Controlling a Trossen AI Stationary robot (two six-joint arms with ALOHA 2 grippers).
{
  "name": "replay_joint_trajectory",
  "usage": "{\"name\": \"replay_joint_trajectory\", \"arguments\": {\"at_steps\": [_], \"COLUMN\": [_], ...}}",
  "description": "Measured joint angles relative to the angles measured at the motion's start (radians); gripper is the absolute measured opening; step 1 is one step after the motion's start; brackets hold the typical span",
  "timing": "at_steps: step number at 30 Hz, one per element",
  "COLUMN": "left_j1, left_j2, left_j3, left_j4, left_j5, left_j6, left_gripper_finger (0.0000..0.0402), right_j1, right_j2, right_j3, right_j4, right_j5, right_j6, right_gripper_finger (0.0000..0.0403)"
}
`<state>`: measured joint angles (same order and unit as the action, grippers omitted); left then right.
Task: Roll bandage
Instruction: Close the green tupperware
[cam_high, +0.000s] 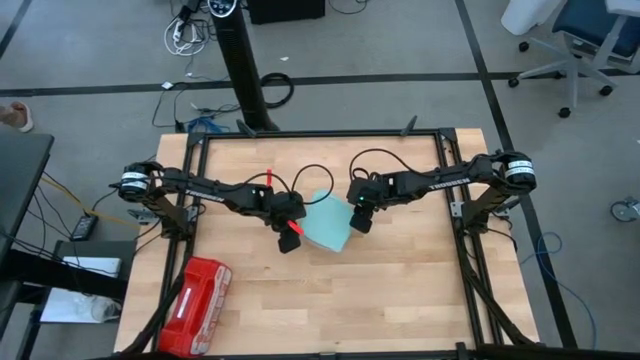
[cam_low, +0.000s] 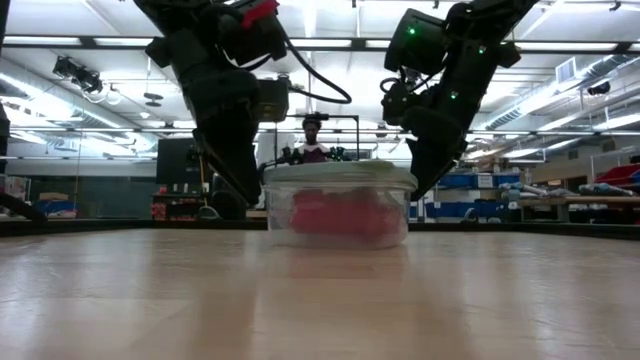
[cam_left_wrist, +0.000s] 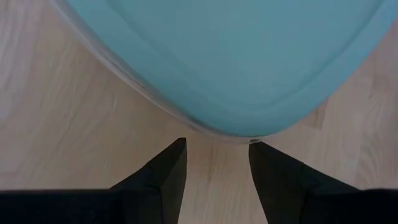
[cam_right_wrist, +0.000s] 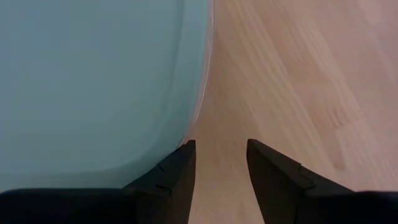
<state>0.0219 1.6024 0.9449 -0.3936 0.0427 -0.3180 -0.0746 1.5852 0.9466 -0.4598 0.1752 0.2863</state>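
Note:
A clear tub (cam_low: 338, 215) with a teal lid (cam_high: 328, 228) stands on the table's middle. The dusky pink-red bandage (cam_low: 340, 213) lies inside it and shows only through the wall in the low view. My left gripper (cam_high: 289, 240) is open at the tub's left near corner, fingers pointing down, with the lid's rounded corner (cam_left_wrist: 249, 127) just ahead of its fingertips (cam_left_wrist: 177, 152). My right gripper (cam_high: 362, 220) is open at the tub's right side, fingers pointing down, with one fingertip (cam_right_wrist: 186, 149) at the lid's edge (cam_right_wrist: 196, 112) and the other over bare wood. My right gripper has one fingertip (cam_right_wrist: 186, 149) right at the lid's right edge, coming from above. I cannot tell whether it touches the lid. My left gripper touches nothing.
A glossy red plastic case (cam_high: 195, 305) lies at the table's near left corner. Bare wood (cam_high: 400, 290) lies near and to the right of the tub. A black frame (cam_high: 320, 135) runs along the table's far edge. A person (cam_low: 313, 140) shows far behind the table.

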Motion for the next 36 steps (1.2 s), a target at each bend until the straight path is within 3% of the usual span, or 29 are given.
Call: {"name": "replay_joint_trajectory", "arguments": {"at_steps": [36], "left_j1": [0.002], "left_j2": [-0.051], "left_j3": [0.002], "left_j4": [-0.040], "left_j5": [0.010], "left_j6": [0.018], "left_gripper_finger": [0.0177], "right_j1": [0.003], "right_j2": [-0.024], "right_j3": [0.002], "right_j4": [-0.039], "right_j5": [0.002], "right_j6": [0.008], "right_gripper_finger": [0.0148]}}
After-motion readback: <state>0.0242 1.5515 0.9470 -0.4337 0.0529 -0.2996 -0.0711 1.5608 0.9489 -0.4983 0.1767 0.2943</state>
